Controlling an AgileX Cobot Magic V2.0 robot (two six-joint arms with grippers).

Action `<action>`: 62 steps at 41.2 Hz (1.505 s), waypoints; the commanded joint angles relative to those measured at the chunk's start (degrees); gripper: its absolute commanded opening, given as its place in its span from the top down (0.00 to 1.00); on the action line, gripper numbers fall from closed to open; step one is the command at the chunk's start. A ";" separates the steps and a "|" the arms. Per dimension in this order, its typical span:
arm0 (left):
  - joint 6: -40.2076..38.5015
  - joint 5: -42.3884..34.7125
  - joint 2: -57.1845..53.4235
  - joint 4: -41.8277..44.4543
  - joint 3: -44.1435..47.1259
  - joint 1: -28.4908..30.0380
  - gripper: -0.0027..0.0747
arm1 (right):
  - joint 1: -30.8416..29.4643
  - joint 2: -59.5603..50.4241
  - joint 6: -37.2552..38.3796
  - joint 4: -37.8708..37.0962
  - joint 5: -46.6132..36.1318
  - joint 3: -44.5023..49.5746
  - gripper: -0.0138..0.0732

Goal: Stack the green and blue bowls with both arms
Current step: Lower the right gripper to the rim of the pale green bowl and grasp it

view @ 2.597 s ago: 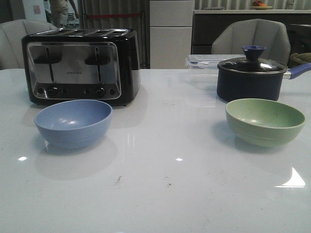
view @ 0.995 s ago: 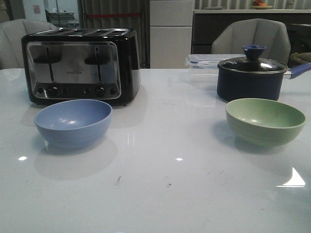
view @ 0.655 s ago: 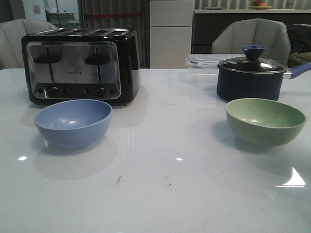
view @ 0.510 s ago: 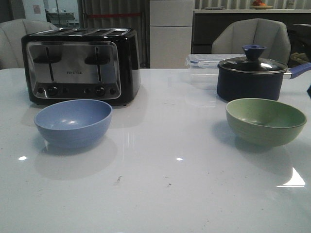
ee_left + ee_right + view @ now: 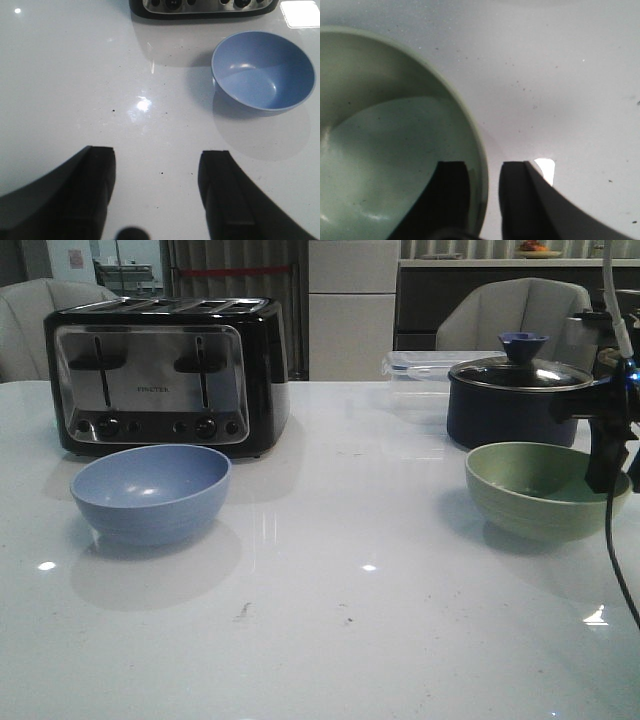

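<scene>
Right gripper (image 5: 484, 200) straddles right rim of green bowl (image 5: 545, 490), jaws parted, not yet clamped. Left gripper (image 5: 156, 192) open, empty; blue bowl (image 5: 151, 492) far left by toaster (image 5: 167, 374). Your risk: shallow rim pinch lets bowl tip or slip.

On your tabletop (image 5: 330, 640), the blue bowl (image 5: 151, 493) sits left, before the toaster (image 5: 165, 373); the green bowl (image 5: 545, 490) sits right, before the pot (image 5: 518, 395), a container (image 5: 420, 368) behind.

Right arm (image 5: 612, 410) cut off by the front view's right edge; its fingertips visible at the green bowl (image 5: 545, 490) rim. Toaster (image 5: 202, 7) cropped in the left wrist view. Toaster lettering illegible.
</scene>
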 commanded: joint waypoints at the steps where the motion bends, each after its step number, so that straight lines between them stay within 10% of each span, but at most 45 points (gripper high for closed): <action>1: -0.61 -4.04 0.10 -0.42 -1.78 0.21 0.39 | -0.16 -2.85 -0.13 0.57 -0.43 -2.13 0.62; 9: -0.61 -4.04 0.10 -0.42 -1.78 0.21 0.39 | 0.07 -4.58 -1.16 0.96 -0.16 -2.13 0.79; 42: -0.61 -4.16 0.10 -0.42 -1.78 0.21 0.39 | 26.13 -5.67 -7.26 11.07 -0.22 -2.13 0.78; 62: -0.61 -4.51 0.10 -0.42 -1.78 0.21 0.39 | 27.91 -5.07 -7.94 8.02 -5.48 -2.35 0.39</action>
